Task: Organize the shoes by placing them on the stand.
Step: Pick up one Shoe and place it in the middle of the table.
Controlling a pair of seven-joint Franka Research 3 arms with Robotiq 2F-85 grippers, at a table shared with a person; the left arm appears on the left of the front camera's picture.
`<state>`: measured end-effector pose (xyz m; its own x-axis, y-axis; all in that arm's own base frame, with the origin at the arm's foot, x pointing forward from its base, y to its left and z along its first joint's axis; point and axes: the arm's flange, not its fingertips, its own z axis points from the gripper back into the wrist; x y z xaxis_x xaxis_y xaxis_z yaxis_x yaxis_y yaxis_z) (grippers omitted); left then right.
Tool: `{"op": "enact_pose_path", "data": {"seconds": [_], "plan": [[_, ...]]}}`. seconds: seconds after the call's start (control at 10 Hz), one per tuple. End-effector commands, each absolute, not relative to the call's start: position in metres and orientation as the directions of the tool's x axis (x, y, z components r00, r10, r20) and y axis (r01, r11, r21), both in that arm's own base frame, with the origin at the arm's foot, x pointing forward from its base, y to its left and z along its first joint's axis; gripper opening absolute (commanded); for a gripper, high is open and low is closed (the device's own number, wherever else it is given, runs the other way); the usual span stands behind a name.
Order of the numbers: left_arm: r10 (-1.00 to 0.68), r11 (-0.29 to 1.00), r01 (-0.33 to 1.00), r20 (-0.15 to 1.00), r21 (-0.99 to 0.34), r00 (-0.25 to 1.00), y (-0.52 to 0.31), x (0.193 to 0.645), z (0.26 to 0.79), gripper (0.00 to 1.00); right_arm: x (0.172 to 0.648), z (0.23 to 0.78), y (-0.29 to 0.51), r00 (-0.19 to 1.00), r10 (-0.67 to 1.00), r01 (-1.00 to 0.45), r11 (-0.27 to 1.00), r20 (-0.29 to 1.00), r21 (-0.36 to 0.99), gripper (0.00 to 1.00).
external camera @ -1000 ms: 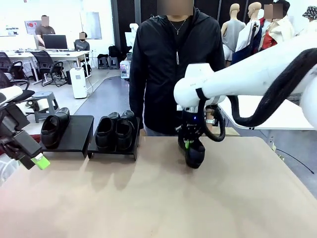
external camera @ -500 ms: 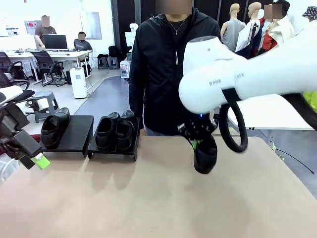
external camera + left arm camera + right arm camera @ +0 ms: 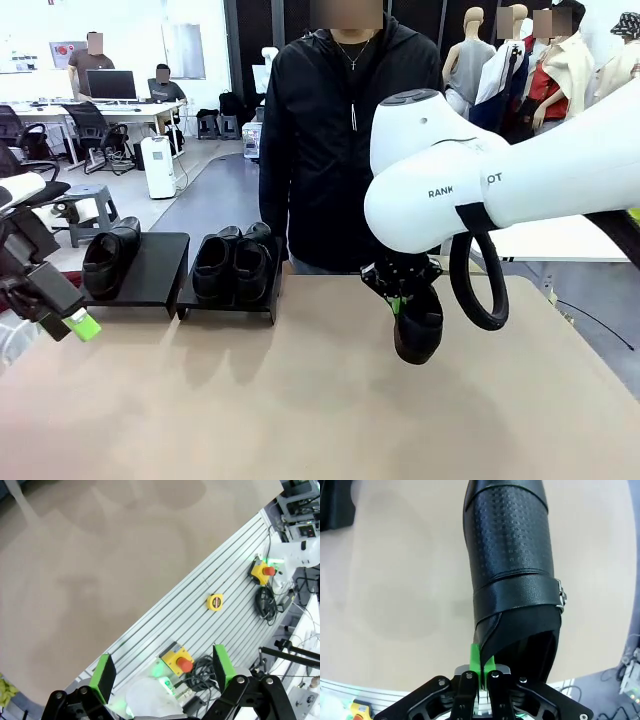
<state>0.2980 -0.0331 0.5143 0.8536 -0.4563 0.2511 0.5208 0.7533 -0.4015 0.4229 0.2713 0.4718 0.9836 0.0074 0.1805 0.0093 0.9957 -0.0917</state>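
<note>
Over the last second the right end effector (image 3: 403, 297), clamped on the collar of one glossy black leather slip-on shoe (image 3: 418, 326), has carried it from the tan table (image 3: 300, 400) near frame centre to slightly right and lower in the front view. That shoe now hangs toe-down, clear of the surface. The big white arm joint (image 3: 430, 170) has swung forward to fill the upper right.

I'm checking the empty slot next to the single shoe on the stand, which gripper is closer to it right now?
Left. The left gripper hangs just in front of that platform, jaws open. The right gripper is across the table, pinching the fourth shoe.
</note>
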Motion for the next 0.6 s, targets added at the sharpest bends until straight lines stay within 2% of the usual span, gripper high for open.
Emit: {"op": "enact_pose_path", "data": {"seconds": [0.0,0.2,0.5], "plan": [[-0.449,0.758,0.514,0.249,-0.403,0.858,-0.031,0.298,0.515,1.0,0.419,0.47,0.271,0.984,0.007,0.01,0.995,0.18,-0.095,0.0],[-0.449,0.758,0.514,0.249,-0.403,0.858,-0.031,0.298,0.515,1.0,0.394,0.454,0.318,0.989,-0.013,0.032,0.992,0.148,-0.124,0.0],[-0.449,0.758,0.514,0.249,-0.403,0.858,-0.031,0.298,0.515,1.0,0.358,0.425,0.406,0.993,0.014,-0.017,0.999,0.115,0.027,0.0]]}}
